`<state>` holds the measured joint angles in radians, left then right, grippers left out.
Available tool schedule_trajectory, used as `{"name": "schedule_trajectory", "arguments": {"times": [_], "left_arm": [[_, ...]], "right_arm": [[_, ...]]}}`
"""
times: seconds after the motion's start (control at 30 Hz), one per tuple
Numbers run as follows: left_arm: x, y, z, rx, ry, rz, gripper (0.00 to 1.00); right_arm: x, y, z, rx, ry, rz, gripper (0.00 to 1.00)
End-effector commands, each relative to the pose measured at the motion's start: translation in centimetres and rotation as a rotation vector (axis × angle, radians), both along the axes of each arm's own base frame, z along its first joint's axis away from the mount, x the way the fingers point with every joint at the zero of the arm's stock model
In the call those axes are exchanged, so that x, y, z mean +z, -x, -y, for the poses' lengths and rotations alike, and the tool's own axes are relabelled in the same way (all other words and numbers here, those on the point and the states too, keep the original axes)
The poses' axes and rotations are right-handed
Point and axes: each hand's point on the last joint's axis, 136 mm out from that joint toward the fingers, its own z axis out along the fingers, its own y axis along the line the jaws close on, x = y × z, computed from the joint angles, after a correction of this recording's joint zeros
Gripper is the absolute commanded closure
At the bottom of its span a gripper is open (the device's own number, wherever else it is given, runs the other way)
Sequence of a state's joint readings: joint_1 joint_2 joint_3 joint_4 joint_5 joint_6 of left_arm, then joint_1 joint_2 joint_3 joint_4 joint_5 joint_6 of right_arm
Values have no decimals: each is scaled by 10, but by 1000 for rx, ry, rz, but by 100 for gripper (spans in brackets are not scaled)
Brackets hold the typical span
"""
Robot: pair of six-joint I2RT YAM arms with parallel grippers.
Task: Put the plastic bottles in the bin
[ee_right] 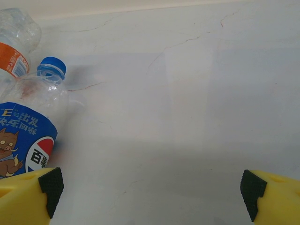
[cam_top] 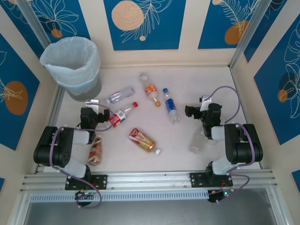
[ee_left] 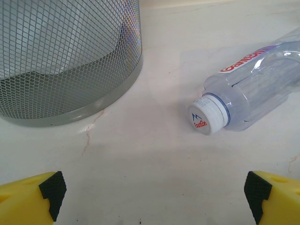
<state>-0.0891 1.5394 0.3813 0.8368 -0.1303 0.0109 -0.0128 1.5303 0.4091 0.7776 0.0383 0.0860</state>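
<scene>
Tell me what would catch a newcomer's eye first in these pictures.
Small plastic bottles lie scattered on their sides across the pale table between the two arms, with the red-yellow bottle near the middle. The bin stands upright in the far left corner. The left gripper and right gripper are both open and empty.

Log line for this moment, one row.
left hand open, empty | right hand open, empty | plastic bottles on table | bin back left

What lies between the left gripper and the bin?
Bare tabletop, seen in the left wrist view, between the open left gripper and the bin; the white-capped bottle lies off to the right.
</scene>
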Motion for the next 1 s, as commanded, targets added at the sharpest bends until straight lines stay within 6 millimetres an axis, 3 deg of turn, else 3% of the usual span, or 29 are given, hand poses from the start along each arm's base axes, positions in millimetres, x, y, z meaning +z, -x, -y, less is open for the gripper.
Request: {"name": "schedule_trajectory", "arguments": {"times": [0.0, 0.4, 0.6, 0.8, 0.9, 0.97], "left_arm": [[8, -5, -1, -16, -7, 24, 1], [11, -6, 1, -26, -9, 19, 1], [35, 0, -15, 69, -22, -26, 1], [73, 29, -36, 232, 71, 37, 1], [78, 51, -52, 384, 190, 9, 1], [75, 62, -52, 438, 274, -47, 1]], "right_arm": [[12, -5, 0, -9, -7, 39, 1], [16, -4, 0, -11, -7, 48, 1], [28, 0, 0, -11, -6, 68, 1], [55, 6, -1, -9, 1, 77, 1], [75, 9, -1, -31, -43, 90, 1], [87, 11, -2, -40, -87, 94, 1]]}}
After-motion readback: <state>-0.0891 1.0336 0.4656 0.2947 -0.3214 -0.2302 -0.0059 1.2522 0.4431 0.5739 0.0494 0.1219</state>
